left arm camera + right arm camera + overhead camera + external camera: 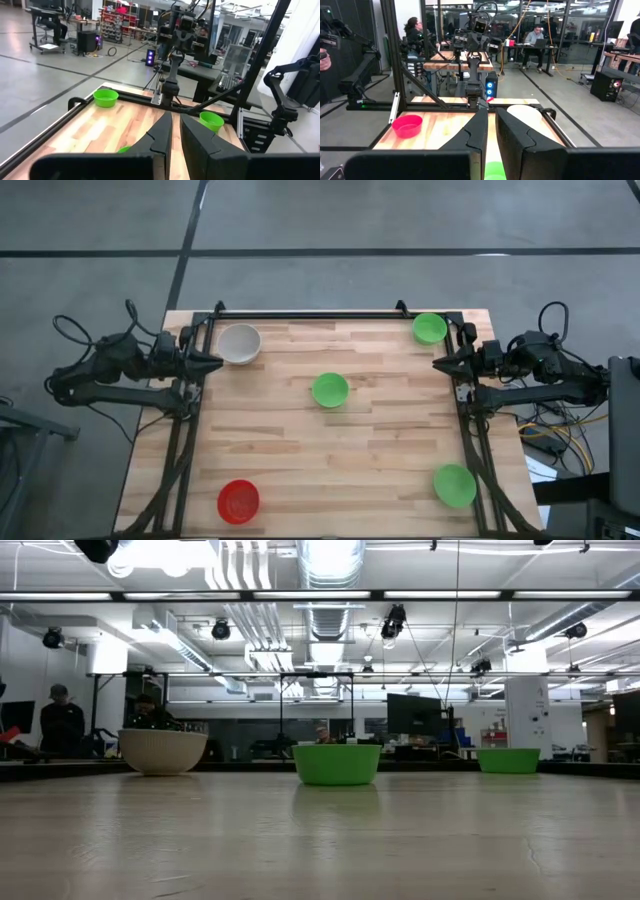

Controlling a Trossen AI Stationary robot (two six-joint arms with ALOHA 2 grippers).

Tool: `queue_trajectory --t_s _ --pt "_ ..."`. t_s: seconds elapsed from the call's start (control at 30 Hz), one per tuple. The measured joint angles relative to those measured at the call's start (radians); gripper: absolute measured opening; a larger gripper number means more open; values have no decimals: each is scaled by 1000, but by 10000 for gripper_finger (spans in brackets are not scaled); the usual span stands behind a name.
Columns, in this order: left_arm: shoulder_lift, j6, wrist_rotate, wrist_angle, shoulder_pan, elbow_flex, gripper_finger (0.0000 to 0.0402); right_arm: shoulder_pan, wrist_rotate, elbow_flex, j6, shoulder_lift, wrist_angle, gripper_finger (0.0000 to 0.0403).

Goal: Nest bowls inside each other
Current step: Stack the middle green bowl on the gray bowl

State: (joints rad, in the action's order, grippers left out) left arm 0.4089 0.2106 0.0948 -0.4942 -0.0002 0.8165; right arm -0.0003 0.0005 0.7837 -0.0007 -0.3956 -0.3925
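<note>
Wooden plank tabletop [380, 450] fills your overhead frame, edged by a black rail frame, grey concrete floor around it.

Bowls, working from the bottom of the overhead frame upward:
- Red bowl [238, 501], lower left, mouth up. Round, so no long axis to report.
- Green bowl [455, 485], lower right, mouth up, close to the right rail.
- Green bowl at centre [330, 390], upright, well apart from the others. Your low view has it mid-frame [336, 763], rim level.
- Whitish-grey bowl [239, 343], upper left, upright, just beside the left gripper's tip. Low view shows it left of centre [162, 751], ribbed wall.
- Green bowl at the upper right corner [430, 328], upright, near the right gripper; seen at the right of the low view [508, 760].

All five sit apart, none nested.

Grippers:
- Left gripper [210, 362] hovers at the left table edge, pointing inward across the table. Its wrist view shows the fingers [159, 137] nearly together, a thin slit between, nothing pinched.
- Right gripper [443, 364] mirrors it at the right edge, pointing inward. Its fingers [479, 132] likewise stand nearly together on nothing.

Beyond the table you see lab benches, monitors and seated people.
</note>
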Motion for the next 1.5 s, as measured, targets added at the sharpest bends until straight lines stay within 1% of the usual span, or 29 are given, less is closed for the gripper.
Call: queue_trajectory --t_s 0.2,0.4,0.7,1.0,1.13,1.23,1.3,1.37,1.5 --pt "28 2 17 -51 0 51 42 0 0 0 0 0 0 34" --pt "95 31 64 -166 0 124 42 0 0 0 0 0 0 34" --pt "191 8 79 -196 0 197 42 0 0 0 0 0 0 34" --pt "260 104 79 -204 17 222 42 0 0 0 0 0 0 34" --pt "305 177 79 -205 42 239 42 0 0 0 0 0 0 34" --pt "353 250 77 -203 76 263 42 0 0 0 0 0 0 34" --pt "390 283 53 -203 95 283 42 0 0 0 0 0 0 34" --pt "432 288 21 -203 107 303 42 0 0 0 0 0 0 34" --pt "524 305 12 -201 117 352 42 0 0 0 0 0 0 34"
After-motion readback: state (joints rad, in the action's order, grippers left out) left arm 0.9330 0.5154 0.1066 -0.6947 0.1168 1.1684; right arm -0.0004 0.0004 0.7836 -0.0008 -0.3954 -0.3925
